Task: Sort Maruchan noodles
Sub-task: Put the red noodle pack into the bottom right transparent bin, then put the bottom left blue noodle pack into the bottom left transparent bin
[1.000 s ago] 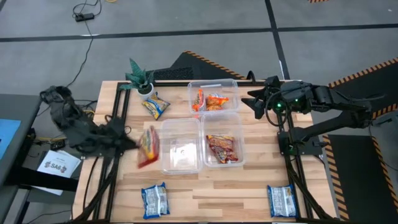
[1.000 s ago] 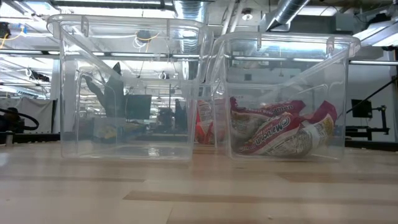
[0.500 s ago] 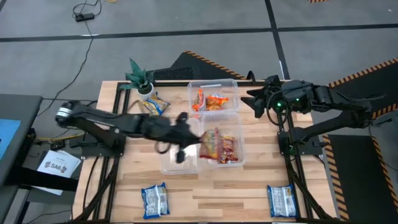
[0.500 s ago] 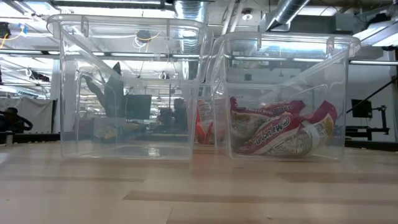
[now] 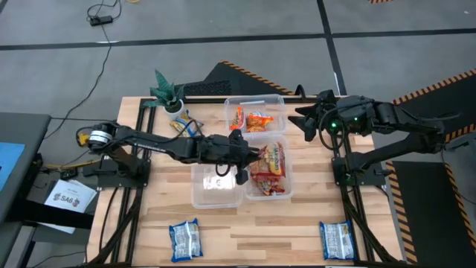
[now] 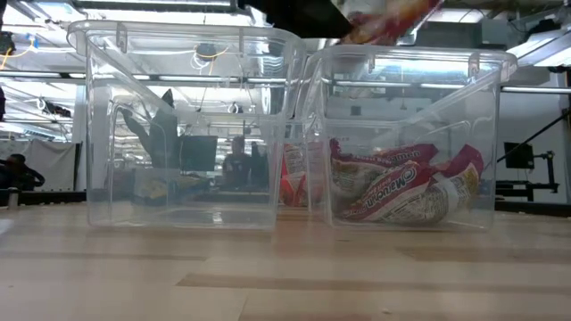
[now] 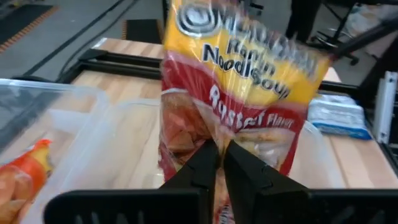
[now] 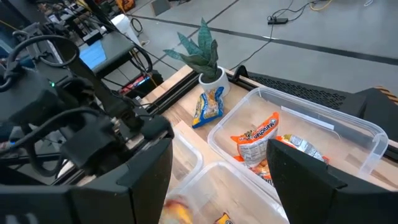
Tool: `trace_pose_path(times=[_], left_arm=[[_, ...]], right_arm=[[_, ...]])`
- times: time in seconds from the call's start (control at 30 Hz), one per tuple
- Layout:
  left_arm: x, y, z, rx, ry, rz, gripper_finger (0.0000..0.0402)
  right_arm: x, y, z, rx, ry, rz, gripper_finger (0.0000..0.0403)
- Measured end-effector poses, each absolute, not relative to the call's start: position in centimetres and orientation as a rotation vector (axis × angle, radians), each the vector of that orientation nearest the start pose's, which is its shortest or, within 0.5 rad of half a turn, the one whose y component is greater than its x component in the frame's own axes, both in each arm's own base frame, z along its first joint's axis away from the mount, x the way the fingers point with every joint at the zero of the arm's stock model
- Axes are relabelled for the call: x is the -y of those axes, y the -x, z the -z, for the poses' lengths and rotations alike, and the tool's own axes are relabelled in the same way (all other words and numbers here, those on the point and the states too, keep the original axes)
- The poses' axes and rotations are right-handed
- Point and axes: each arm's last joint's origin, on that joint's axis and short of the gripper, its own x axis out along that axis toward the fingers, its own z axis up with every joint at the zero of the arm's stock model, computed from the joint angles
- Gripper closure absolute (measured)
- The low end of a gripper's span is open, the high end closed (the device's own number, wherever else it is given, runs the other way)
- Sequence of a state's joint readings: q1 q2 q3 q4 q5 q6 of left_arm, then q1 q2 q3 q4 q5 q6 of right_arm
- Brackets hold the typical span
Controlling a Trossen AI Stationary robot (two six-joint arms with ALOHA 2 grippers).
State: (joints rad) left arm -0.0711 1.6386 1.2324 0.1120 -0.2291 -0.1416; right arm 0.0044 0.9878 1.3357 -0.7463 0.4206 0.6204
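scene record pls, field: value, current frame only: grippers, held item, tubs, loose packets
left gripper: shut on red packet, over the red tub
right gripper: open, parked above the table, just right of the orange tub
red tub: red packets inside
orange tub: orange packets inside
middle tub: no packets seen
loose packets: two blue packets at the near edge, one packet by the plant
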Motion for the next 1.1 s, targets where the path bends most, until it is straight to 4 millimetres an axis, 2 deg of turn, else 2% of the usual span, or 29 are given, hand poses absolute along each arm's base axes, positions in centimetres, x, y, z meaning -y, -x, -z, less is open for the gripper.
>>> trace_pose_path(times=[0.17, 0.4, 0.57, 0.73, 0.83, 0.93, 1.1], left_arm=[[1.6, -37.8, -29.9, -0.258, 0.087, -0.23, 0.033], [1.3, -37.3, -30.8, -0.241, 0.108, -0.239, 0.0222], [1.1, -33.9, -35.2, -0.151, 0.123, -0.229, 0.0174], [1.3, -28.8, -38.8, -0.148, 0.165, -0.208, 0.0165], [2.4, -26.1, -39.4, -0.22, 0.221, -0.151, 0.0165], [4.5, -24.0, -38.9, -0.357, 0.274, -0.074, 0.0165], [9.9, -21.3, -36.8, -0.613, 0.338, 0.062, 0.0165]], right_arm=[[1.1, -17.1, -42.8, -0.248, -0.52, 0.516, 0.0121], [1.1, -17.3, -43.1, -0.212, -0.529, 0.505, 0.0121], [1.1, -17.3, -43.1, -0.21, -0.529, 0.505, 0.0121], [1.1, -17.3, -43.1, -0.21, -0.529, 0.505, 0.0121], [1.1, -17.3, -43.1, -0.21, -0.529, 0.505, 0.0121], [1.1, -17.3, -43.1, -0.211, -0.529, 0.505, 0.0121], [1.1, -17.3, -43.1, -0.213, -0.528, 0.505, 0.0121]])
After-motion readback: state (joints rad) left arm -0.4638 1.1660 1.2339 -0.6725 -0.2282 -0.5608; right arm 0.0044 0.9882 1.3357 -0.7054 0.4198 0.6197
